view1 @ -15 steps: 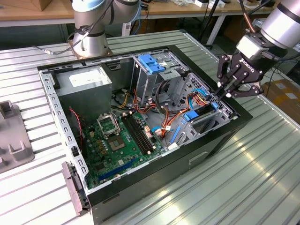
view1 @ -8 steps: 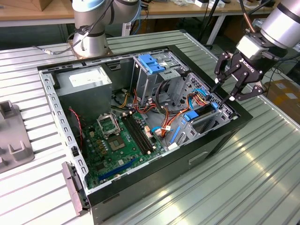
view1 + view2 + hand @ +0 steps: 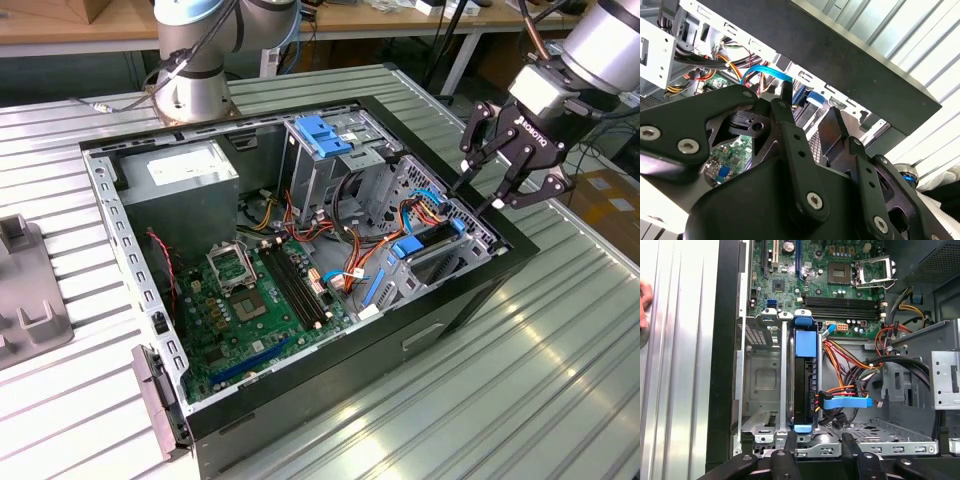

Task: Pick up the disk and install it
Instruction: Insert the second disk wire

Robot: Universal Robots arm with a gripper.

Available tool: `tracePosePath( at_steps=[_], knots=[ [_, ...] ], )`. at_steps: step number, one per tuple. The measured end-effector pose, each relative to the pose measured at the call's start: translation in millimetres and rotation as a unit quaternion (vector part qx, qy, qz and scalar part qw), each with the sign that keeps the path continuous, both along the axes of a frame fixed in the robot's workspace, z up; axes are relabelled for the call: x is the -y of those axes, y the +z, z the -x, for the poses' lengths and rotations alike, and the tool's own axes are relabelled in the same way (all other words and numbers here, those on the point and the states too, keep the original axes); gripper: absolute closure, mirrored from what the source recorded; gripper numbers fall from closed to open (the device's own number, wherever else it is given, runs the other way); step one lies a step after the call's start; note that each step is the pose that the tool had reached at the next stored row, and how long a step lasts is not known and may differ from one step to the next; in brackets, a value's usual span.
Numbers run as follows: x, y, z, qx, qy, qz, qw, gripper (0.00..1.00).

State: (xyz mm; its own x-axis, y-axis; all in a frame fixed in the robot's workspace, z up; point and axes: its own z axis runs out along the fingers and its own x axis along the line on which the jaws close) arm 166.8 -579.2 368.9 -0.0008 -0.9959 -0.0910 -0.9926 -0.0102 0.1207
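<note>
I held the gripper (image 3: 482,197) over the case (image 3: 330,400) rim at the exterior view's right, just outboard of the drive bay. Its fingers (image 3: 791,442) were spread apart and pinched nothing; the space between them was bare in both wrist views.

The disk (image 3: 806,385) sat on edge in the bay cage (image 3: 760,385), blue carrier ends showing at both tips. In the first wrist view its long axis ran straight away from the gripper toward the motherboard (image 3: 825,270), with the near blue end just beyond the fingertips and roughly in line with the gap between them. In the exterior view the disk (image 3: 425,245) lay just below and inboard of the fingers, near but not touching.

Count: one arm in use, one gripper, two fingers. One disk in the bay. One blue cable plug (image 3: 847,402) beside the disk, near its closer end. The arm's own base (image 3: 195,60) stood behind the case.
</note>
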Motion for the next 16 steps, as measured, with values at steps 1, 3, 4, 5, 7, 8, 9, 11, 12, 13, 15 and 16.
tracePosePath(
  at_steps=[1,3,4,5,7,8,9,11,12,13,15,16],
  knots=[
    [-0.5,0.8,0.7,0.0,0.0,0.0001,1.0,0.52],
    [-0.6,1.6,3.1,0.0,0.0,0.0,1.0,0.52],
    [-0.6,1.7,4.4,0.0001,0.0,-0.0001,1.0,0.52],
    [-0.6,2.1,8.2,0.0003,0.0,-0.0002,1.0,0.52],
    [-0.6,2.4,14.5,0.0007,0.0,-0.0002,1.0,0.52],
    [-0.6,2.5,16.6,0.0008,0.0,-0.0002,1.0,0.52],
    [-0.6,2.6,19.2,0.0011,0.0,-0.0002,1.0,0.52],
    [-0.6,2.6,24.5,0.0015,0.0,-0.0003,1.0,0.52],
    [-0.6,2.6,25.7,0.0015,0.0,-0.0003,1.0,0.52],
    [-0.6,2.6,27.5,0.0016,0.0,-0.0004,1.0,0.52],
    [-0.6,2.2,29.9,0.0016,0.0,-0.0004,1.0,0.52],
    [-0.6,2.0,30.6,0.0016,0.0,-0.0004,1.0,0.52]
  ],
)
